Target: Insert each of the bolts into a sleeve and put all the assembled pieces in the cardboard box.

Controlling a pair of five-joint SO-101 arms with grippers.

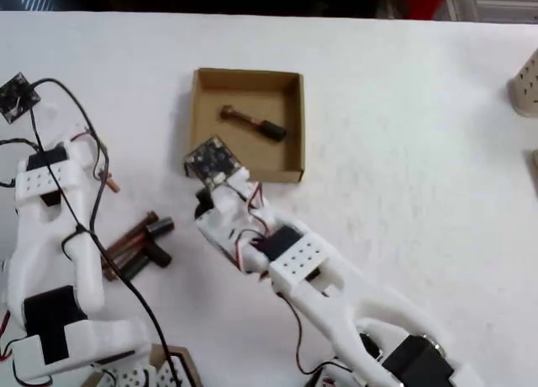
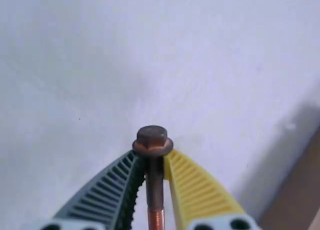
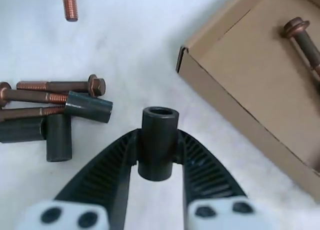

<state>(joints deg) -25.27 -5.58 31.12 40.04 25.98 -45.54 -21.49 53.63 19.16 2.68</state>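
Bolt (image 2: 154, 190): held lengthwise in left gripper (image 2: 154, 159), head outward.
Sleeve (image 3: 158, 135): clamped in right gripper (image 3: 157, 146), bore open.
Gap: bolt tip well apart from bore.

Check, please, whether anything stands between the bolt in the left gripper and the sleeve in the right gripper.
Nothing visible does. The bolt in the left gripper and the sleeve in the right gripper have only bare table between them; the loose bolts and sleeves lie off to one side.
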